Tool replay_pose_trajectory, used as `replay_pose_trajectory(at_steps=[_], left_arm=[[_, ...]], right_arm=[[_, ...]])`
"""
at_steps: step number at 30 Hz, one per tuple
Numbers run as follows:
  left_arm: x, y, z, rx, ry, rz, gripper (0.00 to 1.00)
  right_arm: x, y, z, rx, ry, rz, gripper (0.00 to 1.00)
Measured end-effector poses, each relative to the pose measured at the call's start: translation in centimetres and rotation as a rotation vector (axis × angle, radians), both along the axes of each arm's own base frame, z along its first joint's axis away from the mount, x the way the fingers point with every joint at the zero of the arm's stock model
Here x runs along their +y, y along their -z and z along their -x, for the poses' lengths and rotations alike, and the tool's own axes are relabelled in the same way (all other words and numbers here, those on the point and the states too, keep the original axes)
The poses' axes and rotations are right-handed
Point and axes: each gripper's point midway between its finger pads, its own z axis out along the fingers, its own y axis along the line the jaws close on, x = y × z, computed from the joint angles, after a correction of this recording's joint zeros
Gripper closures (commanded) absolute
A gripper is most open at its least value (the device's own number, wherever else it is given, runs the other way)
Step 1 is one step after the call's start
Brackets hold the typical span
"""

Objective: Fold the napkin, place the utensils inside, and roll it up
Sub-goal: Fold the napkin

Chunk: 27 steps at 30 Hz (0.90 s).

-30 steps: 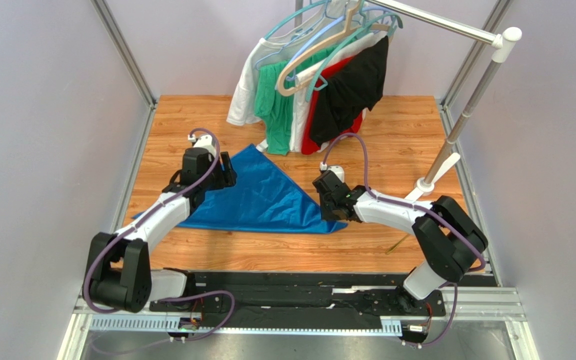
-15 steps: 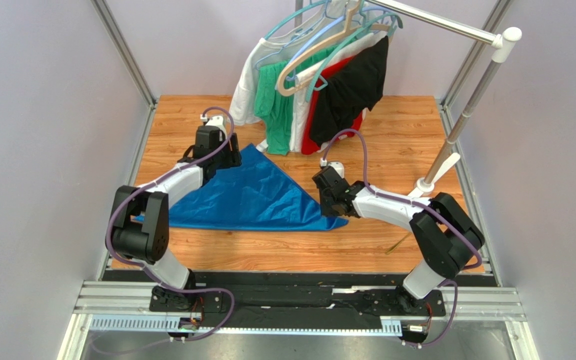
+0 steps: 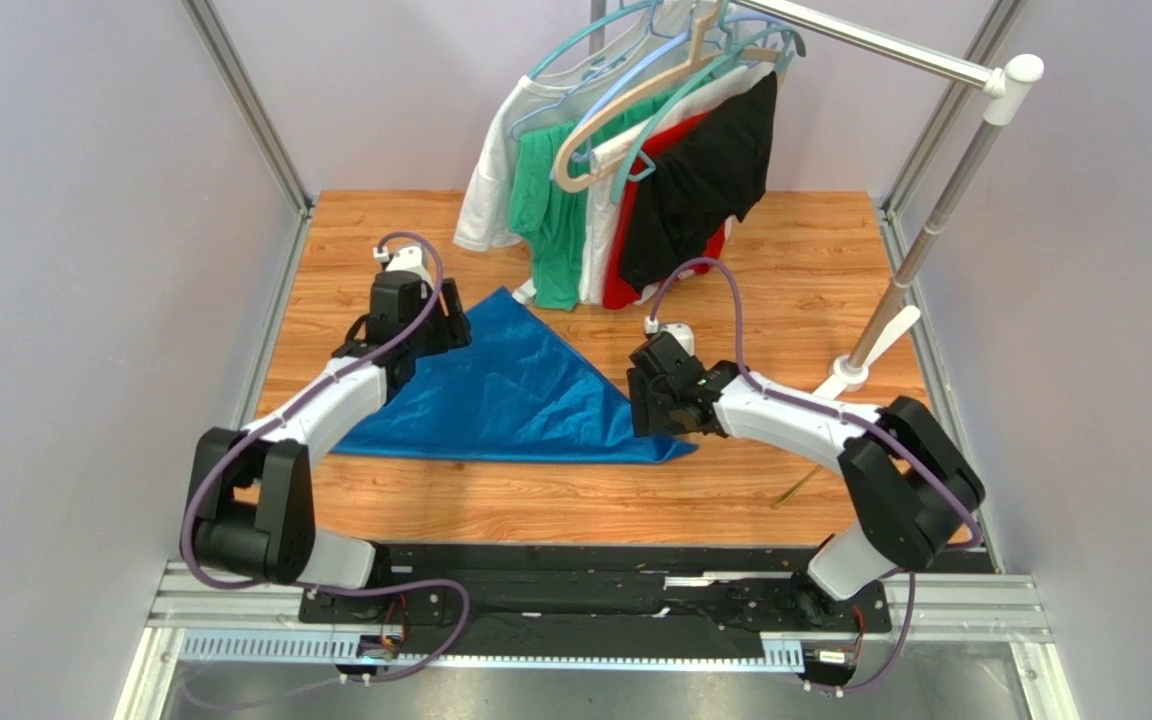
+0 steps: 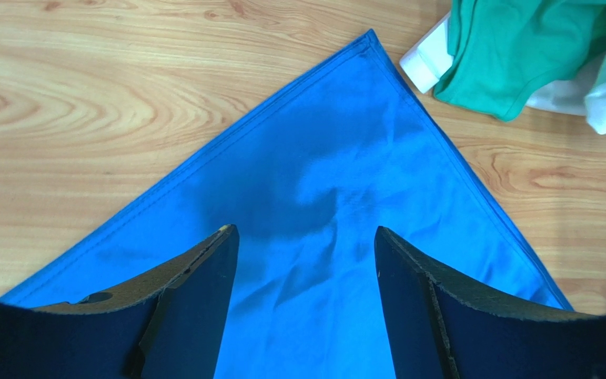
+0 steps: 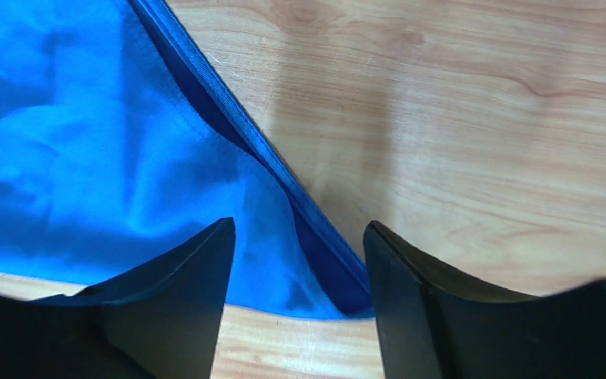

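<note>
The blue napkin (image 3: 515, 398) lies flat on the wooden table, folded into a triangle whose apex points to the back. My left gripper (image 3: 440, 333) hovers open over the apex area. In the left wrist view its fingers (image 4: 195, 300) straddle bare blue cloth (image 4: 338, 181) and hold nothing. My right gripper (image 3: 642, 402) is open at the napkin's right corner. The right wrist view shows that layered corner (image 5: 314, 260) lying loose between the fingertips (image 5: 203, 260). The utensils are out of view.
A clothes rack (image 3: 928, 225) stands at the back right, with green, white, red and black garments (image 3: 642, 165) hanging low over the table's rear. A green garment's hem (image 4: 519, 47) hangs close to the napkin's apex. Metal frame posts and grey walls close in both sides.
My right gripper has opened and let go of the napkin's right corner. The left arm reached back toward the apex, then drew slightly leftward, staying open.
</note>
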Motion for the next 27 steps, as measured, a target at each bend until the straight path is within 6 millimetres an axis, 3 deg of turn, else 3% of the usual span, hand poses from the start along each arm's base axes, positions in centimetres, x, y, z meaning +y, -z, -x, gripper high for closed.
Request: replay_pose_trajectory(at_steps=[6, 10, 17, 22, 27], left_arm=[[0.1, -0.6, 1.7, 0.007, -0.019, 0.039, 0.26], [-0.4, -0.5, 2.3, 0.016, -0.007, 0.070, 0.26], [-1.7, -0.4, 2.8, 0.031, 0.033, 0.111, 0.26], [-2.3, 0.4, 3.3, 0.042, 0.048, 0.141, 0.26], [-2.5, 2.6, 4.6, 0.084, 0.043, 0.165, 0.26]], right_arm=[[-1.1, -3.9, -0.2, -0.073, 0.053, -0.031, 0.30], [-3.3, -5.6, -0.6, -0.109, 0.165, -0.057, 0.30], [-6.0, -5.3, 0.7, -0.092, 0.283, -0.095, 0.33], [-3.9, -5.4, 1.2, -0.067, 0.227, -0.173, 0.35], [1.5, -5.2, 2.0, -0.050, 0.088, -0.228, 0.35]])
